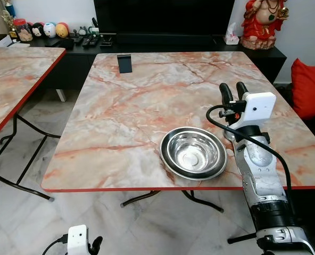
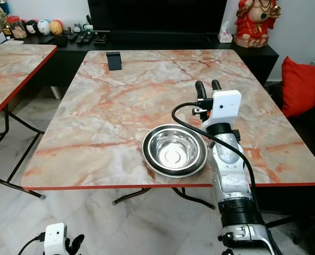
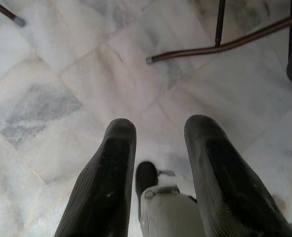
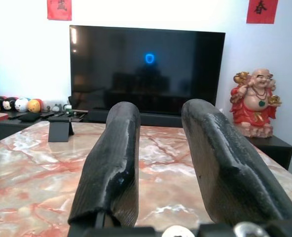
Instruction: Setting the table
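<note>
A shiny steel bowl (image 1: 193, 152) rests near the front edge of the marble table (image 1: 147, 101), right of centre. My right gripper (image 1: 234, 91) hovers over the table just right of and beyond the bowl, open, nothing between its fingers (image 4: 111, 163). It points toward the far side of the table. My left gripper (image 3: 156, 133) hangs low beside me over the floor, open and empty; its wrist (image 1: 79, 240) appears at the bottom left.
A small black stand (image 1: 125, 63) sits at the table's far edge. A second marble table (image 1: 14, 69) stands to the left. Behind are a black TV console (image 1: 163, 42), a red statue (image 1: 263, 21) and a red cushion (image 1: 309, 87). Table legs (image 3: 220, 47) cross the tiled floor.
</note>
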`<state>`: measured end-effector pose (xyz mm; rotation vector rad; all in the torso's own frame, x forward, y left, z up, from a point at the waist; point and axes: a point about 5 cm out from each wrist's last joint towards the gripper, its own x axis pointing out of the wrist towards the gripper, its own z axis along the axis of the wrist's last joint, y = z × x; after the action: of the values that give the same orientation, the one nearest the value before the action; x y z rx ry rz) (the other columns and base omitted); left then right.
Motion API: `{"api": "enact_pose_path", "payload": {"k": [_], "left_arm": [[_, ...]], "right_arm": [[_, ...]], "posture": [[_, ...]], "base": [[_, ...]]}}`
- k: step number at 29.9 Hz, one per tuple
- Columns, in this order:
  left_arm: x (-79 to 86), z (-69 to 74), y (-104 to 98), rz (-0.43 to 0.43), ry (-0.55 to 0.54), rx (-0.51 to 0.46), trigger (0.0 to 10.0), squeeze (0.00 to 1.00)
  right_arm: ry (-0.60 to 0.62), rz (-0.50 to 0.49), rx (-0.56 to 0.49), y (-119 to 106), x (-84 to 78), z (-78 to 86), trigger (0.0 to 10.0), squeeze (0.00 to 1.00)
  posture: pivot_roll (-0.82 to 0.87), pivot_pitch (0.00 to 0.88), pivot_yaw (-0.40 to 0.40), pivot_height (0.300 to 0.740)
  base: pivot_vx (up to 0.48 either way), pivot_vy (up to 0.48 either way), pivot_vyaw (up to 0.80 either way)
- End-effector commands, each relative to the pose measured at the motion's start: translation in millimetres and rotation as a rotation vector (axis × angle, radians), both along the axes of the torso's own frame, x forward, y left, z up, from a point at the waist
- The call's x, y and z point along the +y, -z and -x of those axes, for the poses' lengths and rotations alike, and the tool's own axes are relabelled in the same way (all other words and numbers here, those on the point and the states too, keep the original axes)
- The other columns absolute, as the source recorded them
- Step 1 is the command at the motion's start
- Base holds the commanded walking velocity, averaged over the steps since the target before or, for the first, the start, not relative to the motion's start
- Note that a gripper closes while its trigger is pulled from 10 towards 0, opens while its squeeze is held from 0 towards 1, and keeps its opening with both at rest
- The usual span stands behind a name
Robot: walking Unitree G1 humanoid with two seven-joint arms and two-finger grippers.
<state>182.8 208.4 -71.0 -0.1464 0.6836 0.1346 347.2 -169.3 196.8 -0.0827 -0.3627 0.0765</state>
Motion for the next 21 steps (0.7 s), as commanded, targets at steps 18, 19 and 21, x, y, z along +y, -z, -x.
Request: {"api": "enact_pose_path", "payload": {"k": [18,19,21], "left_arm": [[-0.6,-6.6,-5.7,0.000,0.002,-0.043,10.0,0.00],[-0.6,-6.6,-5.7,0.000,0.002,-0.043,10.0,0.00],[-0.2,-4.9,-4.5,0.001,0.001,-0.034,10.0,0.00]], "right_arm": [[-0.008,-0.038,0.008,0.2,6.9,-3.1,10.0,0.00],[-0.008,-0.038,0.008,0.2,6.9,-3.1,10.0,0.00],[-0.008,-0.042,0.009,1.1,7.2,-2.8,10.0,0.00]], "posture": [[-0.05,0.000,0.015,0.740],[-0.05,0.000,0.015,0.740],[-0.05,0.000,0.015,0.740]], "base": [[0.000,0.000,0.00],[0.000,0.000,0.00],[0.000,0.000,0.00]]}}
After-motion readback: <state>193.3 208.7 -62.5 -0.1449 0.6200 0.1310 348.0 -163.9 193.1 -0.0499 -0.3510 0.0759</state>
